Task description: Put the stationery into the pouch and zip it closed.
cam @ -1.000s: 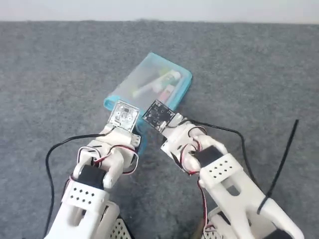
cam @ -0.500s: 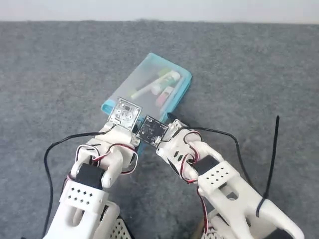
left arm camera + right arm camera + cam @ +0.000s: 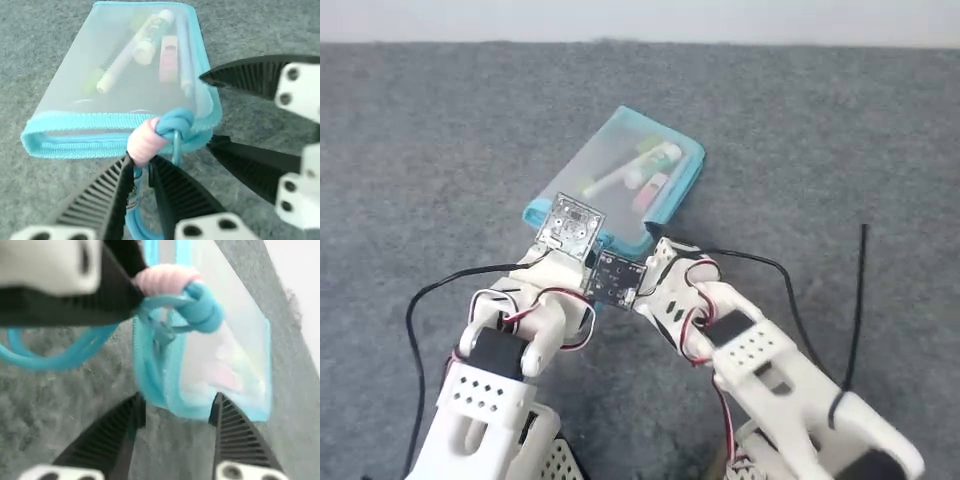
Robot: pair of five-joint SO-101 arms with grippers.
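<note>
The stationery (image 3: 638, 168) lies inside the pouch (image 3: 610, 190) on the grey surface (image 3: 820, 130), so I judge I'm at the zipping step. My left gripper (image 3: 139, 162) pinches its fingers on the pink-and-blue zipper pull (image 3: 160, 132) at the pouch's near end. My right gripper (image 3: 175, 407) holds its fingers wide astride the pouch's corner. Next I'd clamp that corner and draw the pull along.

Stationery (image 3: 145, 45) in pouch (image 3: 75, 142), left gripper (image 3: 141, 172) on zip pull (image 3: 146, 144), right gripper (image 3: 175, 407) astride corner
</note>
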